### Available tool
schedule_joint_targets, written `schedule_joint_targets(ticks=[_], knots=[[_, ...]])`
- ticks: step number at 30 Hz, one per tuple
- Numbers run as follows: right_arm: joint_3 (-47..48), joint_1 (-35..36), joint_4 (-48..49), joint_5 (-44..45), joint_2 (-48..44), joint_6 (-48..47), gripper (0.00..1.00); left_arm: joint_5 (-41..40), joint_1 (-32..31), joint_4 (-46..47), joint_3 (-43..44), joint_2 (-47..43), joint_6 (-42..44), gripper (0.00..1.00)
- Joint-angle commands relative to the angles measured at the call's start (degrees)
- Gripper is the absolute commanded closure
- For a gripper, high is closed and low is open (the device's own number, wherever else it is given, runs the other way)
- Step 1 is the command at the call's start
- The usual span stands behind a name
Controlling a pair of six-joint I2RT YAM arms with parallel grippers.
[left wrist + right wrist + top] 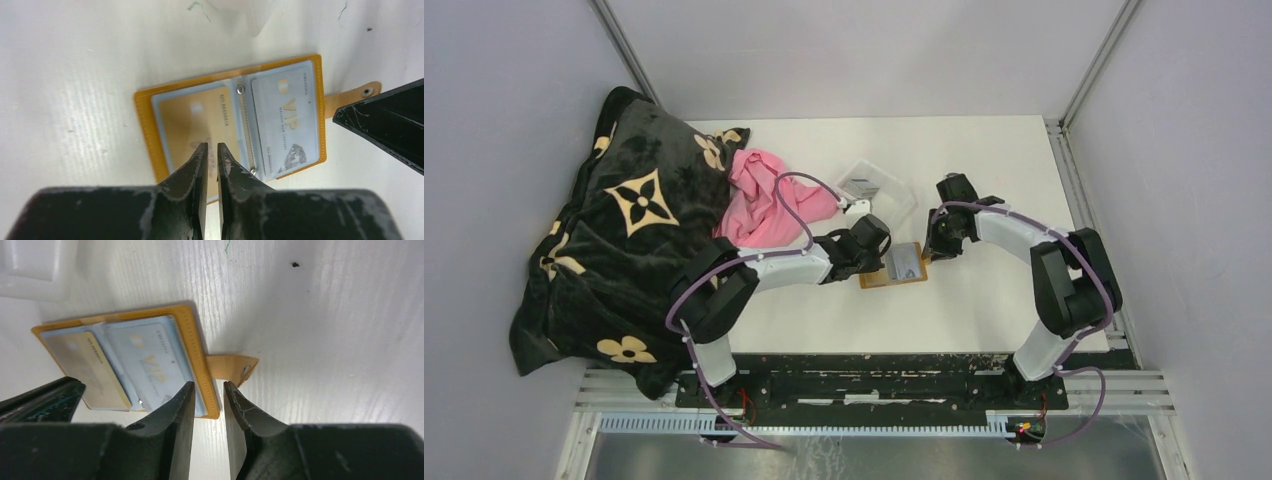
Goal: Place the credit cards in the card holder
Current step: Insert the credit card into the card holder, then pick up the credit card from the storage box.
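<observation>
- Left gripper (881,256) and right gripper (936,250) close in from either side on the card holder (904,266), which the overhead view shows lying open on the desk (984,160) between them.
  - Just beyond it on the far side sits a clear tray (890,197) with dark credit cards (861,185) in it.
  - A pink cloth (759,205) and a dark flowered blanket (614,240) lie to the left.
- From the left wrist, the left gripper's fingers are pressed almost together with only a slit between them, and nothing shows pinched.
  - Its tips sit over the near edge of a gold card (197,120) in the left pocket; whether they touch it I cannot tell.
  - That card reads "NO" followed by a row of digits too blurred to trust.
  - A silver card (285,117) in the right pocket carries a large "VIP"; its fine print is too small to read.
  - A snap tab (352,97) sticks out to the right.
- From the right wrist, the right gripper's fingers are slightly spread, one on each side of the holder's right-hand edge, just beside the snap tab. Contact with the leather is unclear.
- Two cards look seated, and both grippers are opening as they move quickly above the holder.
- The next move likely calls for lifting the left gripper clear and reaching to the tray, without dragging the holder along.
</observation>
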Motion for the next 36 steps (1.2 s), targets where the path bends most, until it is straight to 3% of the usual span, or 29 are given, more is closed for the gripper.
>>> schedule_joint_targets(ticks=[1, 8, 15, 19, 23, 27, 29, 36], knots=[[3.68, 1.06, -1.37, 2.83, -6.84, -2.29, 0.64, -7.18, 0.06, -2.67, 1.16, -7.44, 0.34, 0.80], [10.09, 3.66, 0.82, 1.66, -12.05, -5.44, 0.55, -11.64, 0.28, -5.64, 2.96, -13.23, 4.24, 0.65], [24.89, 5.38, 3.40, -4.43, -3.90, -7.15, 0.52, -12.70, 5.97, -7.92, 2.76, -19.15, 4.97, 0.44], [39.82, 7.20, -2.62, -5.54, 5.28, -12.23, 0.51, -7.27, 12.26, -6.34, -0.63, -21.45, 2.96, 0.41], [51.24, 8.63, -5.36, 0.72, 11.97, -20.80, 0.50, -6.04, 15.07, -5.02, -1.41, -21.83, 2.46, 0.38], [51.35, 8.50, 3.39, 5.06, 15.21, -24.38, 0.49, -7.64, 15.76, -5.35, -0.59, -19.96, 2.14, 0.37], [51.13, 7.98, 7.04, 2.24, 16.98, -23.29, 0.49, -7.62, 16.27, -3.75, -1.26, -19.40, 1.32, 0.37], [66.31, 8.06, -3.93, -3.88, 29.71, -23.26, 0.51, -3.78, 18.28, 2.11, -2.48, -15.57, -2.03, 0.43]])
